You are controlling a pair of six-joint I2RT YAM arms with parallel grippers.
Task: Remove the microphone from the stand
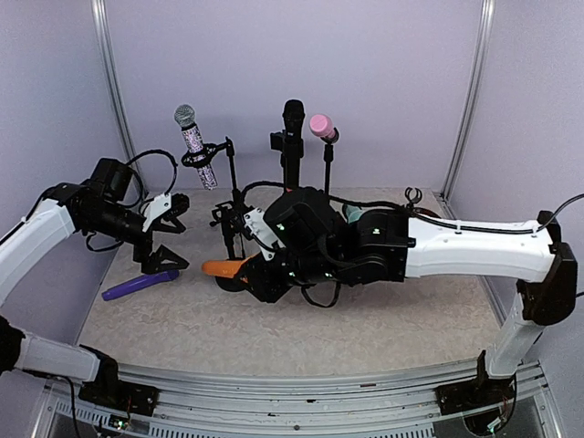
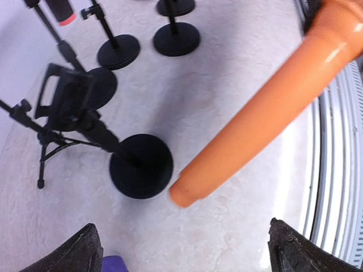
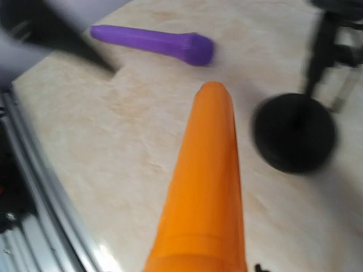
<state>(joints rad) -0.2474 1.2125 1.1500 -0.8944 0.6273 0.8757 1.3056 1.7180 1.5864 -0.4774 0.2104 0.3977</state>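
bench (image 1: 392, 319) | back: row of three stands (image 1: 290, 169), a microphone on each | before them, left of centre: front stand (image 1: 229, 214) | high over the bench: held microphone (image 1: 222, 267) in right gripper (image 1: 251, 274) | far left: loose microphone (image 1: 140, 285) flat on bench, under left gripper (image 1: 162, 246)

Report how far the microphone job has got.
Done: the purple microphone lies flat on the table, beside the open left gripper. In hand: the right gripper holds the orange microphone high over the table, off any stand. Left: the glittery microphone, the black microphone and the pink microphone sit in stands at the back.
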